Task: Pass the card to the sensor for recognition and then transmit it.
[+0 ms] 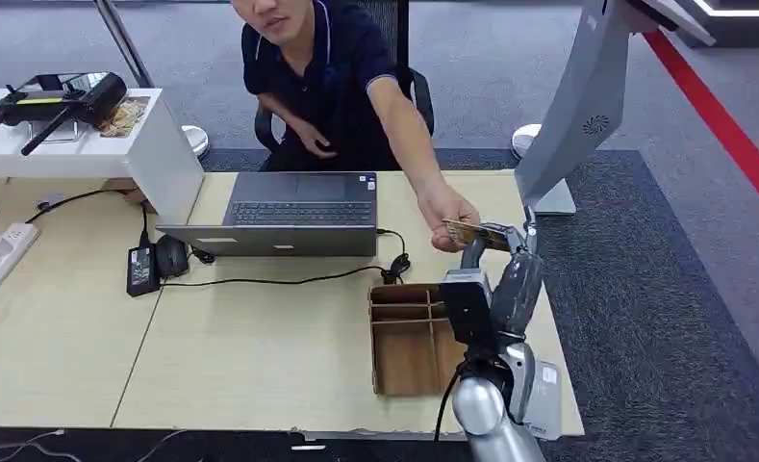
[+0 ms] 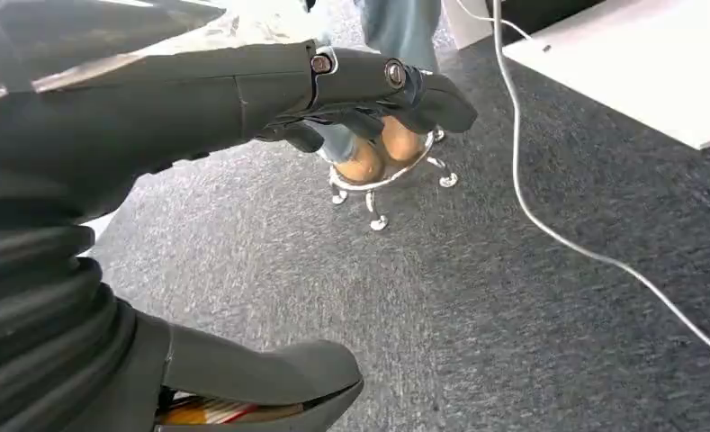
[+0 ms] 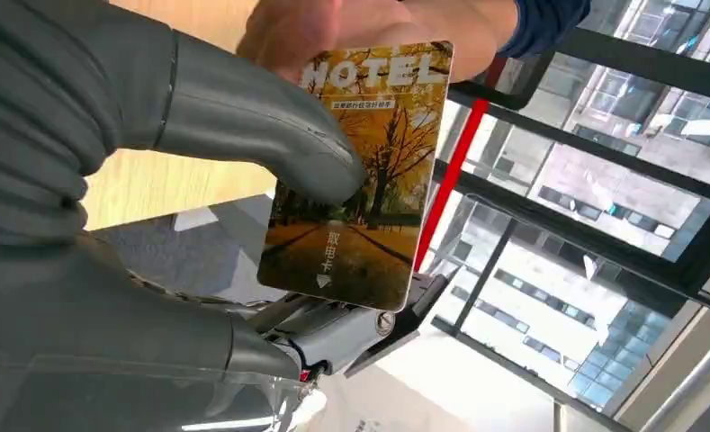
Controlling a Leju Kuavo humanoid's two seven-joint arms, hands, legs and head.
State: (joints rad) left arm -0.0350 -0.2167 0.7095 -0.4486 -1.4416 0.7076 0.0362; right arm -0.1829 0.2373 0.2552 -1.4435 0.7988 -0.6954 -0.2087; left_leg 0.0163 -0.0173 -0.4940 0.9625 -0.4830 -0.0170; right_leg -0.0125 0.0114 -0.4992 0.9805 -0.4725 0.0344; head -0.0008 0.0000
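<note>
The card (image 3: 378,243) reads HOTEL over a picture of autumn trees. My right hand (image 3: 108,270) pinches its near end, thumb (image 3: 261,135) pressed on the face and fingers behind. A person's hand (image 3: 333,22) grips the far end. In the head view my right hand (image 1: 515,279) is raised over the table's right side, with the card (image 1: 471,233) between it and the person's hand (image 1: 452,217). The grey sensor stand (image 1: 587,106) rises just behind and to the right. My left hand (image 2: 153,117) hangs over the carpet, fingers (image 2: 369,85) apart from the thumb, holding nothing.
A cardboard divider box (image 1: 409,337) lies on the table (image 1: 260,366) just left of my right arm. Farther left are a laptop (image 1: 289,212), a black charger (image 1: 141,269) with its cable, and a white block (image 1: 154,144). The person sits behind the table.
</note>
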